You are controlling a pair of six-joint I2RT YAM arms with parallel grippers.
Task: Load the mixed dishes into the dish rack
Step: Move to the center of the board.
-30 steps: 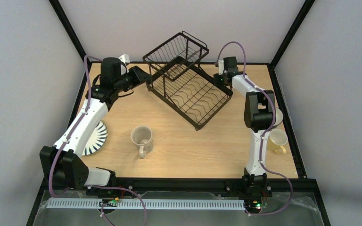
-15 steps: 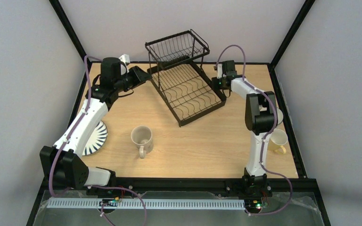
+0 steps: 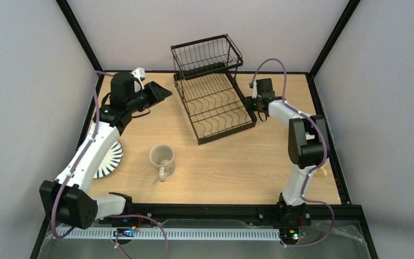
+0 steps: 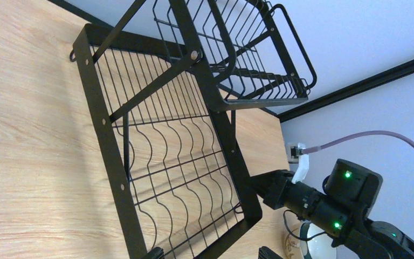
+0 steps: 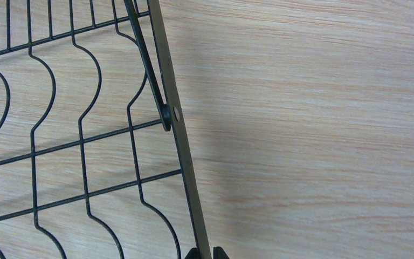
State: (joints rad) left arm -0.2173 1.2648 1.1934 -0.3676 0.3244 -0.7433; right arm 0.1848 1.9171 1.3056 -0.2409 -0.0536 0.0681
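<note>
The black wire dish rack (image 3: 210,102) stands at the back middle of the table, its raised basket toward the wall. My right gripper (image 3: 249,103) is shut on the rack's right frame bar (image 5: 180,145), which runs between the fingertips of that gripper (image 5: 206,252). My left gripper (image 3: 164,93) hovers open just left of the rack, touching nothing; from its wrist the rack (image 4: 194,135) fills the view. A beige mug (image 3: 161,158) stands upright in the middle. The striped plate (image 3: 110,159) lies at the left, partly under my left arm.
A sliver of the yellow mug (image 3: 324,171) shows behind my right arm near the right edge. A white bowl (image 4: 315,247) sits beside the right arm. Black rails border the table, and grey walls close in at the back and sides.
The rack has swung from a tilted, skewed pose to stand squarer near the back wall. My right gripper has closed on its frame bar. My left gripper has drawn back slightly toward the front of the table.
</note>
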